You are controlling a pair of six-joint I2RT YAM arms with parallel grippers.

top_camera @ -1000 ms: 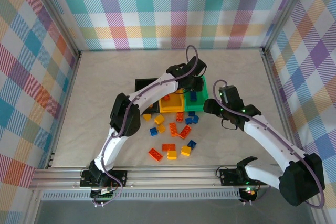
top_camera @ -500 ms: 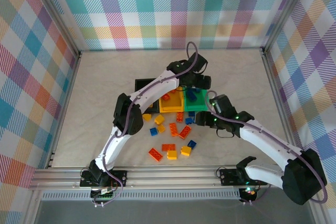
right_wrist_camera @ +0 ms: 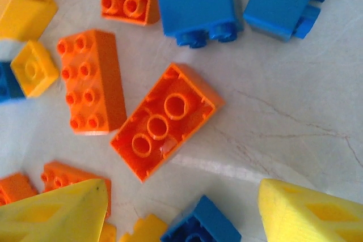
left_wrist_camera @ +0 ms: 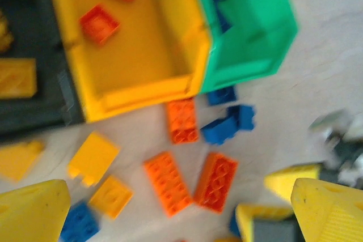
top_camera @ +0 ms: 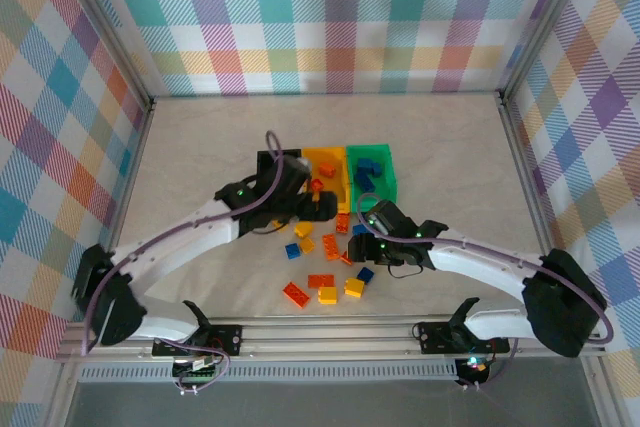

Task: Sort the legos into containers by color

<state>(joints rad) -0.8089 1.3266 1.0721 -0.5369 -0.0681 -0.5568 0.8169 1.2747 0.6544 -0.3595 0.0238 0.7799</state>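
Orange, yellow and blue legos [top_camera: 325, 282] lie scattered on the table [top_camera: 200, 167], just in front of the bins [top_camera: 322, 157]. The bins stand joined in a row: the black bin [top_camera: 264, 160] at left, the yellow-orange bin [left_wrist_camera: 142, 92] in the middle, the green bin [top_camera: 390, 187] at right. Some pieces are already sorted. Two orange bricks [left_wrist_camera: 99, 24] sit in the yellow-orange bin, blue bricks [top_camera: 367, 167] are in the green bin, and a yellow piece [left_wrist_camera: 17, 77] lies in the black bin (blurred in the wrist view).

The left gripper [top_camera: 316, 203] hangs above the front wall of the yellow-orange bin. Its fingers [left_wrist_camera: 34, 211] are spread wide with nothing between them. The right gripper [top_camera: 363, 219] hovers low over the loose pile in front of the green bin, its jaws also well apart and empty. Under it, in its wrist view, lies an upturned orange brick [right_wrist_camera: 165, 120] with its hollow underside showing. It lies askew, just beside a studs-up orange brick [right_wrist_camera: 91, 80] and touching it. A blue brick [right_wrist_camera: 201, 9] lies on its side farther on.
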